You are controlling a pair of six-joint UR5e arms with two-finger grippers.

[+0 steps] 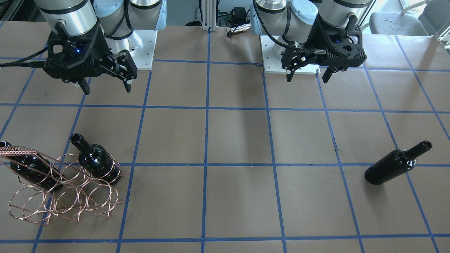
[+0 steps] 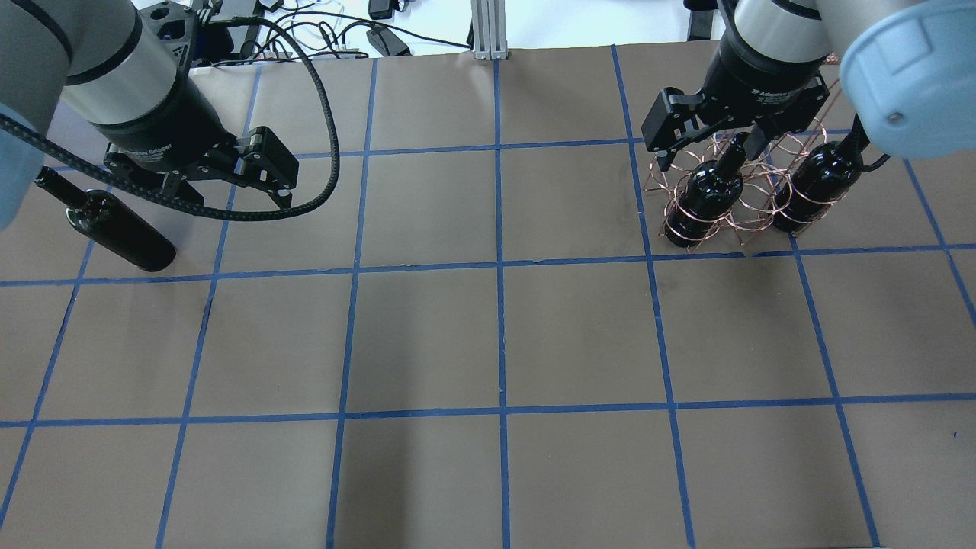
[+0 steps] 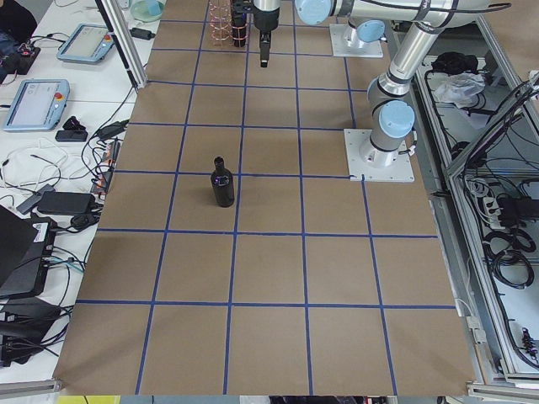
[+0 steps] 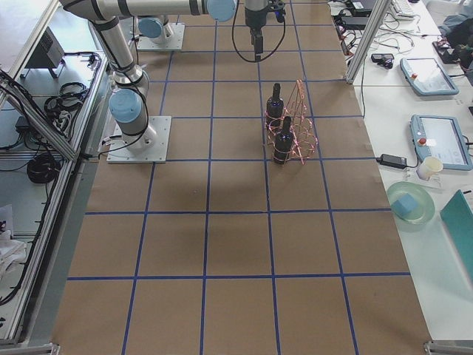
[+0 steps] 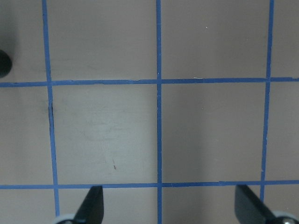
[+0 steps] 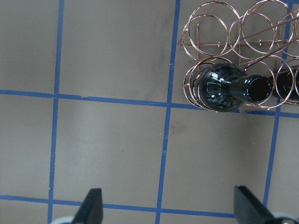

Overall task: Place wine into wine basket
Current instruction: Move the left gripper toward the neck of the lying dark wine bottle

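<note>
Standing upright on the table (image 1: 239, 140), the loose wine bottle (image 1: 395, 164) sits on the robot's L side, across a blue tape line (image 1: 207, 165), nothing touching it. It's well apart from the wine basket (image 1: 70, 202), which stands at the far R side of the robot.

The basket already holds 2 other dark bottles: one bottle (image 1: 95, 160) in the end ring nearest table centre, a second bottle (image 1: 30, 168) under the twisted handle (image 1: 19, 151). Both stand upright w/ necks up and out of the wire loops. Other rings look unfilled.

L gripper (image 1: 307, 75) hangs above the table, fingers spread, nothing btwn them. The L wrist cam shows both fingertips (image 5: 93, 207) wide apart over bare brown surface, w/ just a sliver of the bottle at the view's edge.

R gripper (image 1: 107, 88) is also released and holds nothing. It is up in the air near the basket, and its wrist cam looks down on the first racked bottle's mouth.
</note>
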